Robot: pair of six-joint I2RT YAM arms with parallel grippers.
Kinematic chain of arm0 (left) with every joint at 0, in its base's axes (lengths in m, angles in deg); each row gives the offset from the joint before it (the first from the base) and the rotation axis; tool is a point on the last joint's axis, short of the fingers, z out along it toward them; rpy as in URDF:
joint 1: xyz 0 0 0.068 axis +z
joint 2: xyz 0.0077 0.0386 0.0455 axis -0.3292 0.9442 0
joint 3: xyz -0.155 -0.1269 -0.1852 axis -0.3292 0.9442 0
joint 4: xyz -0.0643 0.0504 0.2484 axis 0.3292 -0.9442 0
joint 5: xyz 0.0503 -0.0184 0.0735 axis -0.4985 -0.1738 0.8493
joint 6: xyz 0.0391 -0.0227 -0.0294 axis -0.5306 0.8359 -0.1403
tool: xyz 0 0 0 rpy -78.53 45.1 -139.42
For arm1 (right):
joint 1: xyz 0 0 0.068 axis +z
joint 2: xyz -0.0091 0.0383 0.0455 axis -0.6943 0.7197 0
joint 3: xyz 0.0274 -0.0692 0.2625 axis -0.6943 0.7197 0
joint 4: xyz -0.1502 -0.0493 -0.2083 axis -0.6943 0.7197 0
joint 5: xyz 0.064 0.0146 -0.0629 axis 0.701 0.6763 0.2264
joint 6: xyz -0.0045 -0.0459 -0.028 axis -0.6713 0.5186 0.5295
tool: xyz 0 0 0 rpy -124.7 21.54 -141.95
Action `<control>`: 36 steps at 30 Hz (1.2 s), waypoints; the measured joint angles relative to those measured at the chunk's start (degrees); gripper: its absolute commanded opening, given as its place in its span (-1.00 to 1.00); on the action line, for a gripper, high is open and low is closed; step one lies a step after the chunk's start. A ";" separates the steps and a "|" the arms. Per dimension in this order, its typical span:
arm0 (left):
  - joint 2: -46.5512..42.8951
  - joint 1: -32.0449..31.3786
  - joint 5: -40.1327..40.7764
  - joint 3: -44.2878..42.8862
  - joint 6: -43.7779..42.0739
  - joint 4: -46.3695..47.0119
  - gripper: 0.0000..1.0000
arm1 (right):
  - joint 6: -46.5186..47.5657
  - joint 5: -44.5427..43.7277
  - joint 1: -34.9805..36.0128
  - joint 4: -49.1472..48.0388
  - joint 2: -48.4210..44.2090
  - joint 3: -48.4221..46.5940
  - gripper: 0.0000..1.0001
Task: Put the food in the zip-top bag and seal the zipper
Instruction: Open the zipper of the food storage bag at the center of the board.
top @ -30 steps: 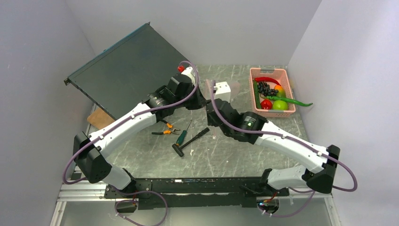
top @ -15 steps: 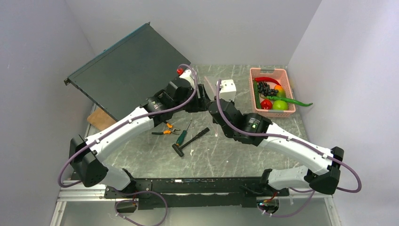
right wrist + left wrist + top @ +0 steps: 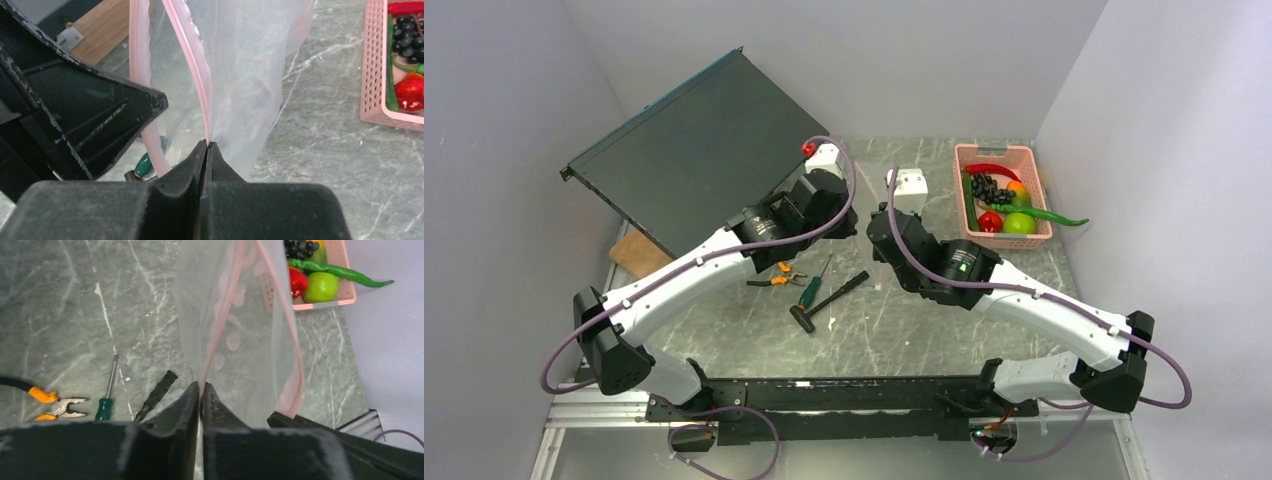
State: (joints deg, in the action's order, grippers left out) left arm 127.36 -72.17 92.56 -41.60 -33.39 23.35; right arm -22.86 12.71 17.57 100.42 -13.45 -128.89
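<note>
The left hand [image 3: 200,389] is pressed together, pinching the bag [image 3: 250,340] where the zipper [image 3: 296,355] reaches its fingertips. The right hand [image 3: 206,146] is likewise closed, pinching the bag on the zipper strip. The bag hangs between the two hands above the desk [image 3: 904,330], to the left of the basket [image 3: 961,190] in the top view and well apart from it. The two pink zipper lips stand apart, so the mouth is open. No food shows through the bag's clear walls. The food [image 3: 1004,205] lies inside the basket, with one long green piece overhanging the basket's right rim. The pliers [image 3: 774,275] and screwdriver [image 3: 812,290] lie on the desk, farther left of the basket than the bag.
</note>
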 measured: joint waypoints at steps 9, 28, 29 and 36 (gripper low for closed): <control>7.04 -2.93 7.45 -19.06 -10.03 -12.20 -1.00 | 0.00 16.44 -9.33 -11.72 -9.46 8.57 -1.00; 15.12 2.49 -5.20 -24.59 -27.98 -22.84 -0.91 | -14.84 47.91 -26.80 -28.35 -9.64 24.92 -1.00; 15.58 2.69 -5.86 -24.59 -29.14 -22.77 -0.85 | -14.97 47.91 -26.93 -28.48 -9.64 25.14 -1.00; 19.87 3.39 -7.13 -24.63 -34.42 -22.08 -0.41 | -16.61 47.80 -27.12 -28.96 -9.99 28.72 -1.00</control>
State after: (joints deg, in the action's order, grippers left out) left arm 147.23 -68.78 85.44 -66.23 -67.81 1.28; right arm -39.47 60.51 -9.56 71.46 -23.43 -100.17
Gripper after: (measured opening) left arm 0.222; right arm 0.008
